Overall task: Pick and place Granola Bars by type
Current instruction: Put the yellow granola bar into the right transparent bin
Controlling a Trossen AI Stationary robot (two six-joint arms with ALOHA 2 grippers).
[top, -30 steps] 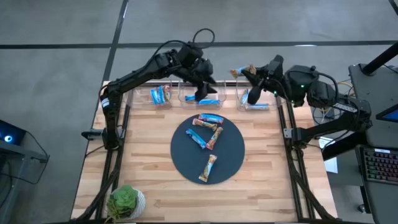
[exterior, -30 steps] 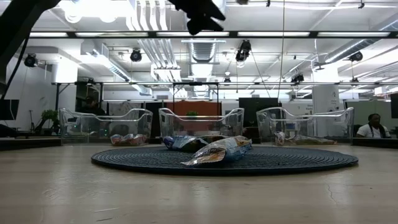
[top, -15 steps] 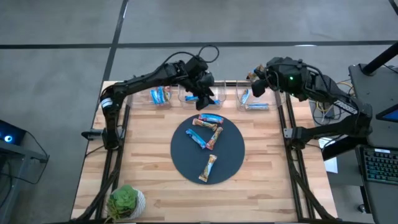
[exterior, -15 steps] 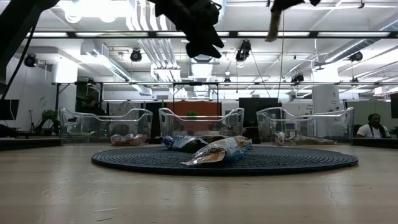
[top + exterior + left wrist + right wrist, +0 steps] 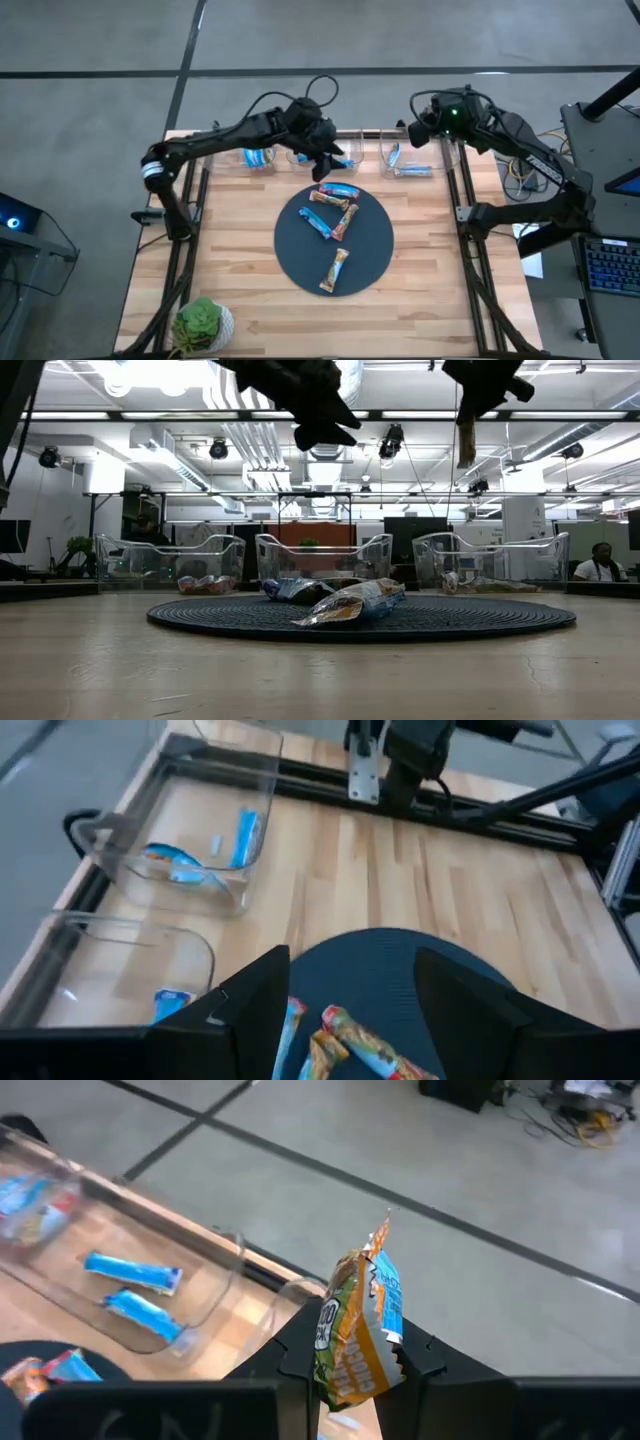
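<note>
Wooden table (image 5: 240, 260): mat (image 5: 300, 255), bins (image 5: 415, 165), plant (image 5: 203, 325)

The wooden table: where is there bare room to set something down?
The wooden table is bare between the potted succulent and the dark round mat, and right of the mat. It is crowded on the mat's far half, where wrapped granola bars cluster, and along the clear bins.
</note>
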